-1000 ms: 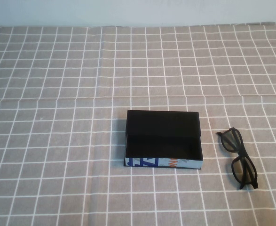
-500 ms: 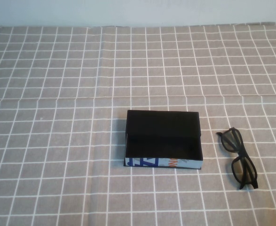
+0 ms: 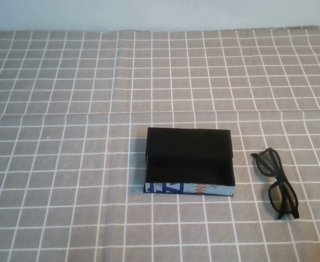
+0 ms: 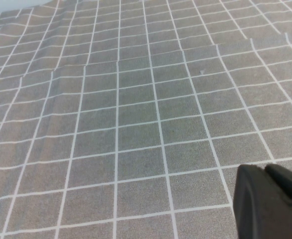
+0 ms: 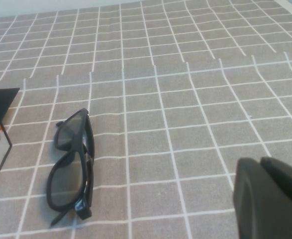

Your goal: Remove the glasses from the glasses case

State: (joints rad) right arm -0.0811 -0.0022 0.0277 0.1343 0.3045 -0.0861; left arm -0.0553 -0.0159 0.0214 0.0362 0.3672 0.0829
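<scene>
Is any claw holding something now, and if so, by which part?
Nothing is held. The glasses lie on the cloth beside the open case. The left claw and right claw show only in their wrist views, touching nothing.

Looks like a staged tabletop test setup, not a lived-in room: table covered by a grey cloth with a white grid (image 3: 67, 164), fold creases visible, plain pale wall (image 3: 160, 13) behind. Can't tell lab vs home. Only a black open box (image 3: 189, 162) and glasses (image 3: 277, 183) on it.
</scene>
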